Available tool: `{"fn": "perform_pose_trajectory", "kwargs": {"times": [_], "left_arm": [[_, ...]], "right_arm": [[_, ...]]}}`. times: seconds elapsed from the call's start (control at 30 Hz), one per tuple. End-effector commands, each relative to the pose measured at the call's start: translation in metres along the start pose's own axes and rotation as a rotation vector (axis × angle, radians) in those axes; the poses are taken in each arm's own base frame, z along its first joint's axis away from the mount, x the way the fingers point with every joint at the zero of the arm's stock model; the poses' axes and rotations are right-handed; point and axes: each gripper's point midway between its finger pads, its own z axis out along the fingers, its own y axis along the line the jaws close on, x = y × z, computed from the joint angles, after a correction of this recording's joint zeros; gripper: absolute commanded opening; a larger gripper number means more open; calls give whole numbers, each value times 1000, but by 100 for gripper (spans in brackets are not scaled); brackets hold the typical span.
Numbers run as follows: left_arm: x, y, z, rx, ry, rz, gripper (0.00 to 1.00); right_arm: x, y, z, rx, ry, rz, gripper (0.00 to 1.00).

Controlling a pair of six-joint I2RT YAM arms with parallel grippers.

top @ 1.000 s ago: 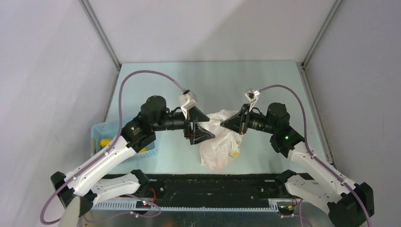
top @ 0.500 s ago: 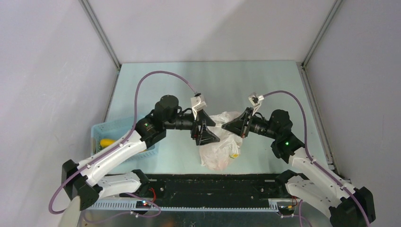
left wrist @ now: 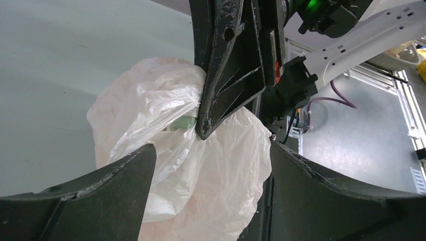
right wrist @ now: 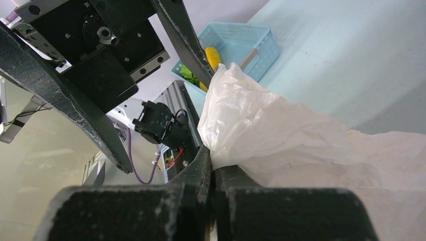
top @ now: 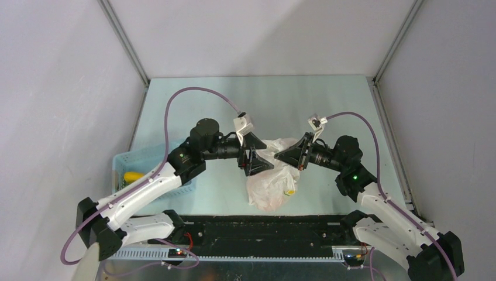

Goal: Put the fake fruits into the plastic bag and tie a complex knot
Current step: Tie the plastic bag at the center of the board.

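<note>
bag [top: 271, 178] is set on the table [top: 193, 99], toward the near edge, between the two grippers. right gripper [top: 278, 156] is closed tight on a fold of film at the top of the bag; the pinch is confirmed in both wrist views. left gripper [top: 256, 163] is spread wide and placed at the bag's upper left, with crumpled film seen between its fingers; contact cannot be told. the two grippers are set close together, tips facing. a pink-orange tint is seen through the lower bag; contents cannot be resolved. a yellow fruit [top: 133, 175] and a green item [right wrist: 188, 73] are seen in the basket [top: 133, 159], well left of the bag, partly covered by the left arm.
</note>
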Motion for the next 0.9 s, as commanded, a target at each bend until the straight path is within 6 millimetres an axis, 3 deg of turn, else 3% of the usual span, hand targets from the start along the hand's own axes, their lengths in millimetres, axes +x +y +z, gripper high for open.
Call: {"fn": "perform_pose_trajectory", "kwargs": {"times": [0.0, 0.4, 0.67, 0.77, 0.87], "left_arm": [[-15, -1, 0, 12, -13, 63, 91], [34, -5, 2, 53, 119, -39, 90], [44, -27, 18, 136, 52, -120, 90], [53, -26, 21, 130, 30, -171, 90], [45, -20, 25, 102, -25, -174, 90]], "right_arm": [[-10, 12, -1, -54, -29, -34, 0], [-19, 8, -3, -12, -83, -53, 0], [-25, 2, -4, 31, -123, -79, 0], [-26, 6, -5, 11, -127, -90, 0], [-25, 10, -5, -12, -117, -88, 0]]}}
